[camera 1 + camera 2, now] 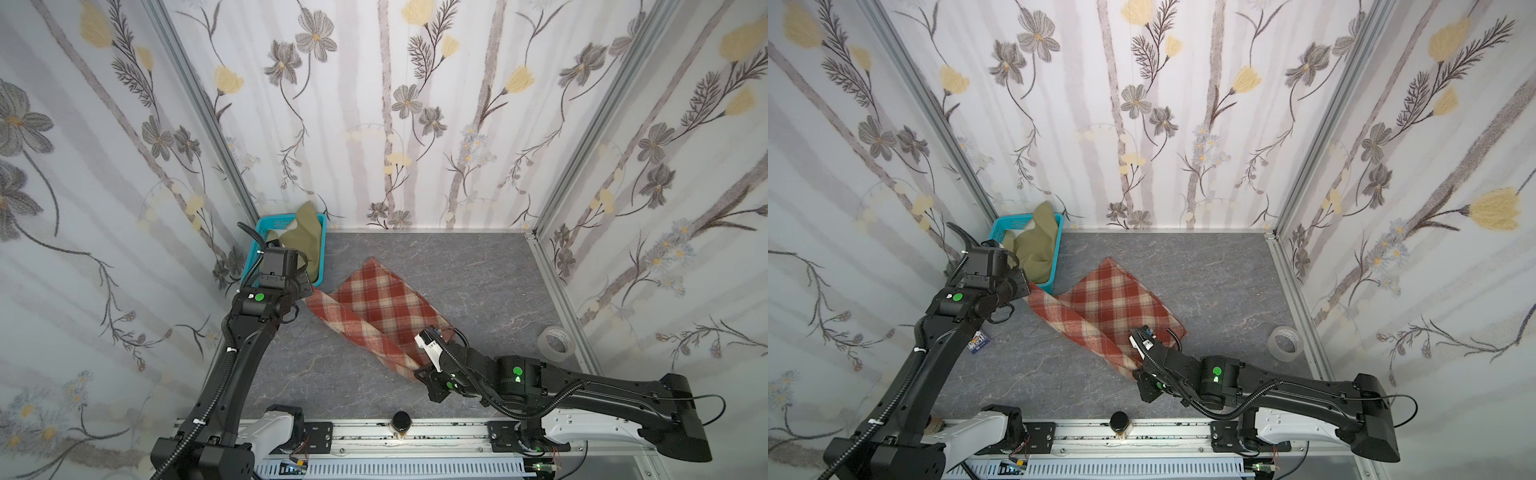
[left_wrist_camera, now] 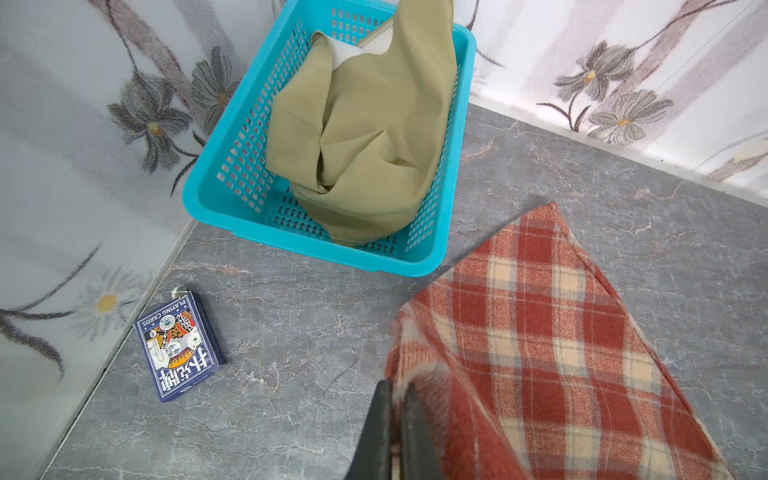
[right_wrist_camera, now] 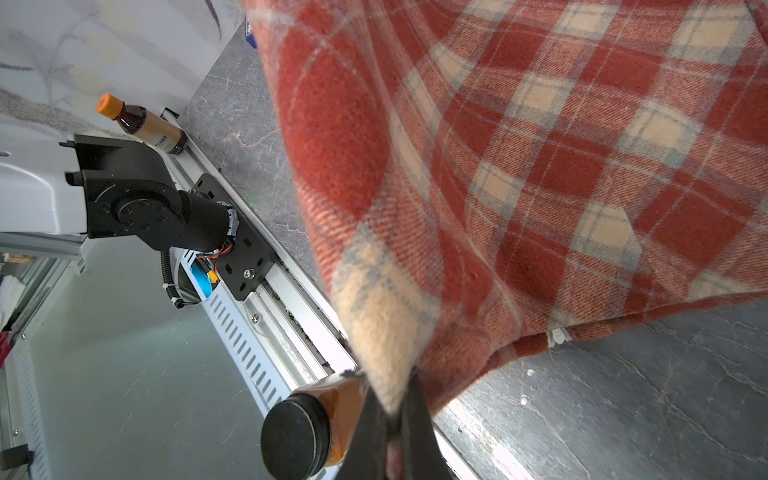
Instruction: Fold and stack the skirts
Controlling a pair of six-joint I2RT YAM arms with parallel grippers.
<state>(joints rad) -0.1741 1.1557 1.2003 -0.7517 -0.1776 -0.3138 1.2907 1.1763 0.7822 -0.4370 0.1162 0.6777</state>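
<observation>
Rust-red and cream twill, fuzzy at the hems: plaid skirt (image 1: 382, 307), spread diagonally on the grey veined bench (image 1: 478, 270), near long edge raised and rolled over. Pinched at one end by the left gripper (image 2: 397, 395), jaws closed tight on the cloth. Pinched at the opposite end by the right gripper (image 3: 399, 399), corner bunched between narrow jaws.

Smooth matte olive-green skirt (image 2: 365, 137), crumpled inside the turquoise plastic mesh basket (image 2: 332, 257) in the far left corner, one flap poking above the rim, pale inner band showing.

Blue playing-card box (image 2: 176, 349) flat near the basket. Clear tape roll (image 1: 555, 340) beside the right wall.

Both gripper tips hidden beneath the wrists in both top views; skirt's near corner covered by the right arm.
</observation>
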